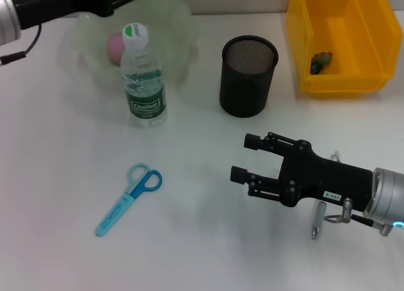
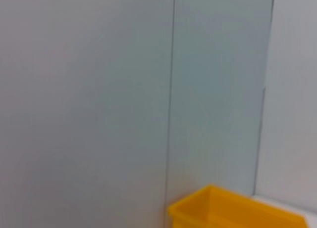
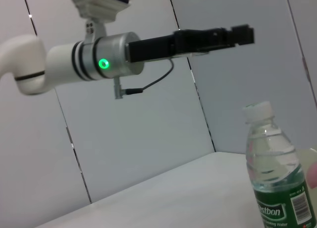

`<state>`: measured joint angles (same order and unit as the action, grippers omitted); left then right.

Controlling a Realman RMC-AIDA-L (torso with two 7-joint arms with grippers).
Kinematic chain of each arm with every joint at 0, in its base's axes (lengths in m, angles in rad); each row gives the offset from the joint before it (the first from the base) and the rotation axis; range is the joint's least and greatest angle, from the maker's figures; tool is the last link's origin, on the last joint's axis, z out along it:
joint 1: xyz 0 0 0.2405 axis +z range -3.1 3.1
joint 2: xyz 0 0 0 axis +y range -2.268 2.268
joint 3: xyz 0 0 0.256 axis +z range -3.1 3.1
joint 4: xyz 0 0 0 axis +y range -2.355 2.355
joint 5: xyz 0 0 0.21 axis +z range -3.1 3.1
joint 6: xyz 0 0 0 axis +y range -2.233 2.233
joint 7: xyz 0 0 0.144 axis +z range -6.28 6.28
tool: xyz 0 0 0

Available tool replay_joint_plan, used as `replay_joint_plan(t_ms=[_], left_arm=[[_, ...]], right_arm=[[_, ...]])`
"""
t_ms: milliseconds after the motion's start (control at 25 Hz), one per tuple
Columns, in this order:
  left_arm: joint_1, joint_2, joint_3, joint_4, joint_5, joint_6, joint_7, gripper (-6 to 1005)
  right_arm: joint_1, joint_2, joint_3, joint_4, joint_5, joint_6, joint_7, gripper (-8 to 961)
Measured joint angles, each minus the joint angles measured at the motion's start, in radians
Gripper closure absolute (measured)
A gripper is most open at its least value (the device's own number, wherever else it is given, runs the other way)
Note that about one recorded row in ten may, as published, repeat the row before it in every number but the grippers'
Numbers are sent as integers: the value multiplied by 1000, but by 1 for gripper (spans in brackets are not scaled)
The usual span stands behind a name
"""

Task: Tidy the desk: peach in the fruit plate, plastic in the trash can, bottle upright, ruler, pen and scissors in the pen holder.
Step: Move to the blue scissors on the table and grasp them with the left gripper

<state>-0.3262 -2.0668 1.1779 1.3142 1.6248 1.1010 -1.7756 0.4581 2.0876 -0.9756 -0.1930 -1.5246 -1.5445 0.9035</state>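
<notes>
Right end effector (image 1: 243,158) spread, empty, above worktop (image 1: 189,240); scissors (image 1: 129,198) well left of it. Likely next: reach, pinch scissors, then pen holder (image 1: 248,76).

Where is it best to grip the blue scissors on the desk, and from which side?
Probably across the closed blades, coming straight down from above: the scissors lie flat, the blade part is narrow and straight, and the handle rings are wider. The open right tool is nearest.

The bottle (image 1: 144,76) is standing before the plate (image 1: 169,26) holding the peach (image 1: 115,47); holder (image 1: 248,76) upright right, bin (image 1: 341,38) far right, scissors (image 1: 129,199) near left.
</notes>
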Motion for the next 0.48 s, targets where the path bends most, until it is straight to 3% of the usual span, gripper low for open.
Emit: replay_joint_plan(t_ms=[240, 480], left_arm=[[32, 0, -43, -151, -176, 149, 140, 431], [18, 7, -166, -428, -201, 483, 396, 256]], right_arm=[[-5, 0, 0, 3, 0, 0, -1, 194], [-21, -1, 14, 3, 1, -14, -2, 195]])
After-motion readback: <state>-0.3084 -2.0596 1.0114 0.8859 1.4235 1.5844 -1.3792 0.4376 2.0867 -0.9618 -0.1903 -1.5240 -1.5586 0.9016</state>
